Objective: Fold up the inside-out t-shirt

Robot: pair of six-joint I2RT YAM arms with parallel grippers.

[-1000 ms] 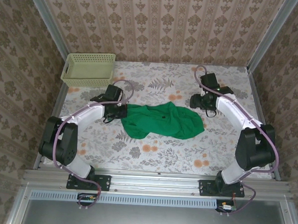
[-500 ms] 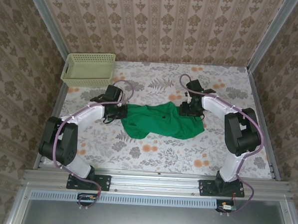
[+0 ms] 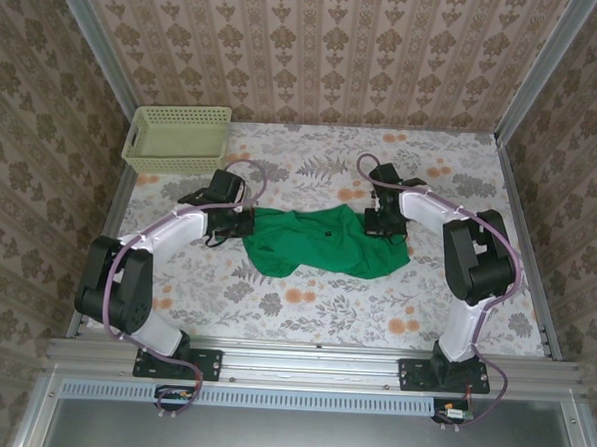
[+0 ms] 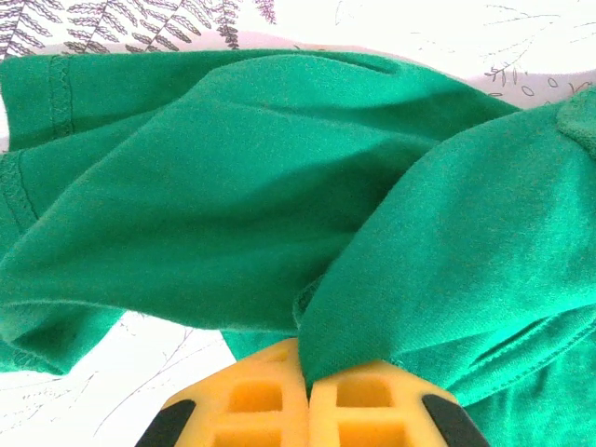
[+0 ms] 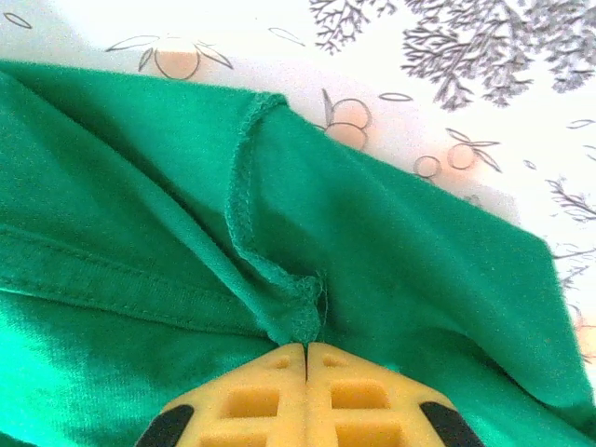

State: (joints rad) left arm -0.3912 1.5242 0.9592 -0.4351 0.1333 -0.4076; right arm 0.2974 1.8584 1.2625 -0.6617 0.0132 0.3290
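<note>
mid-frame, my left jaws and right jaws each pinch the green t-shirt (image 3: 317, 245) lying on the counter (image 3: 304, 304).

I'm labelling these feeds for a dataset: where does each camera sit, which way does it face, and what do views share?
Top external: above and behind, looking down on the table; left arm and right arm show, bases nearest.
Left wrist: on the left arm, looking past the left gripper at the t-shirt it pinches.
Right wrist: on the right arm, looking past the right gripper at the hem it pinches.
Shared: all three views show the green t-shirt.
</note>
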